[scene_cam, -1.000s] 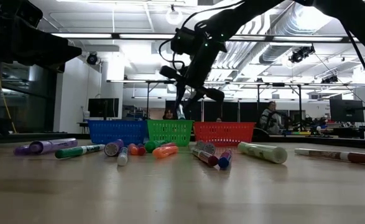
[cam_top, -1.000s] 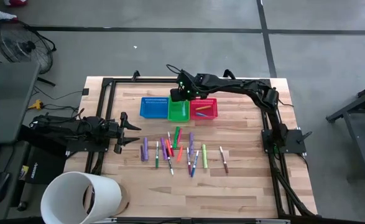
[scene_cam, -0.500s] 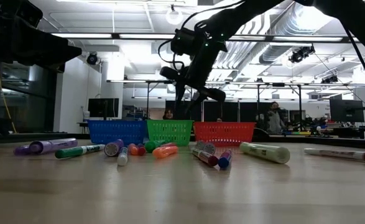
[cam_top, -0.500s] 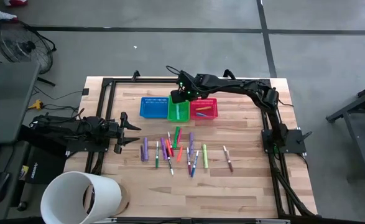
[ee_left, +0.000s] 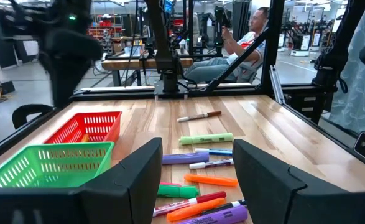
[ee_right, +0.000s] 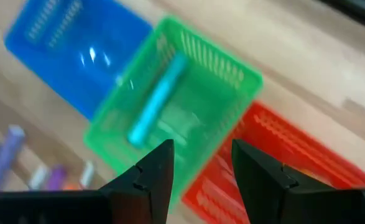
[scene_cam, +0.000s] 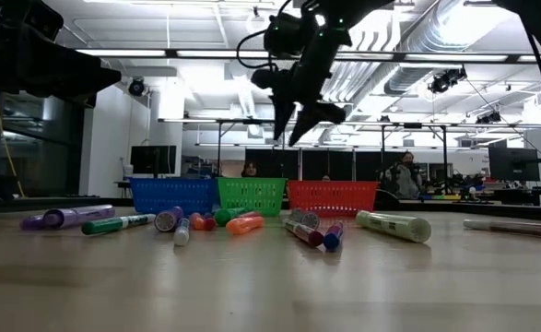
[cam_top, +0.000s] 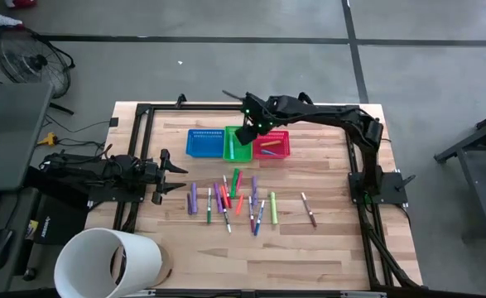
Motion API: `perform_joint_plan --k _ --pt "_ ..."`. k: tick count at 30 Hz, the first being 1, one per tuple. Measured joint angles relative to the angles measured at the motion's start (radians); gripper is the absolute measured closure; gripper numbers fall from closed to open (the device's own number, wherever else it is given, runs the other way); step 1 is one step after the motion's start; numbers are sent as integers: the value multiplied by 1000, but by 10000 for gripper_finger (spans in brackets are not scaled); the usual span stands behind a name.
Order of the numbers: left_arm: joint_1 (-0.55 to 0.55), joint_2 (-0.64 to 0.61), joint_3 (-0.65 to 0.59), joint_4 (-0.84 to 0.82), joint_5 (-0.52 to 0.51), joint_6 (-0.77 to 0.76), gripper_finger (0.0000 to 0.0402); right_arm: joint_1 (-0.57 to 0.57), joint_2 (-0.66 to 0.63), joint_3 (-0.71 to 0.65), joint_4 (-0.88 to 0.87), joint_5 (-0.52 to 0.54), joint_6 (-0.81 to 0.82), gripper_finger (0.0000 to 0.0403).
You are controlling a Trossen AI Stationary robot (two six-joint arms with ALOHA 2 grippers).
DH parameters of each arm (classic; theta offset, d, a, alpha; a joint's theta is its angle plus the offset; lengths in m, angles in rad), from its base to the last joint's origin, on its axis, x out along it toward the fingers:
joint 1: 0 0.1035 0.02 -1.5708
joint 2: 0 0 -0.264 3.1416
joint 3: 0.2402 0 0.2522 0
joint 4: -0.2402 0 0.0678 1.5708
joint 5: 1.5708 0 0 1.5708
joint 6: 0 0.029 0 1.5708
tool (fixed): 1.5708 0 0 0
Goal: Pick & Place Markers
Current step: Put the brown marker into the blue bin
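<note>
Several markers (cam_top: pixel 230 199) lie flat and loose on the wooden table, near its middle (scene_cam: pixel 242 221). One brown-and-white marker (cam_top: pixel 308 209) lies apart, toward the right. A light-blue marker (ee_right: pixel 160 99) lies on the floor of the green basket (cam_top: pixel 237 149), between the blue basket (cam_top: pixel 204 142) and the red basket (cam_top: pixel 273 145). My right gripper (ee_right: pixel 202 162) hangs open above the green basket (scene_cam: pixel 288 136), pointing steeply down, with nothing between its fingers. My left gripper (cam_top: pixel 180 176) waits open and level at the table's left (ee_left: pixel 198 168).
The red basket also holds a marker or two (cam_top: pixel 269 149). A white bucket (cam_top: pixel 106 263) stands at the near left corner. Black frame rails (cam_top: pixel 143 108) run along the table's far, left and right sides. A person (ee_left: pixel 244 37) sits beyond the table.
My right gripper has risen higher above the green basket, moved a little toward the right, and rolled about its pointing line. The brown-and-white marker has rolled toward the table's right edge.
</note>
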Motion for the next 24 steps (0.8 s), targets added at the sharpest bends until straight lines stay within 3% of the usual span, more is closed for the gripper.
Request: perform_joint_plan --k 12,24 --pt "0 0 0 0 0 0 206 40 -44 0 -325 -6 -129 253" --pt "0 0 0 0 -1 0 206 123 -46 -1 -449 79 -260 253"
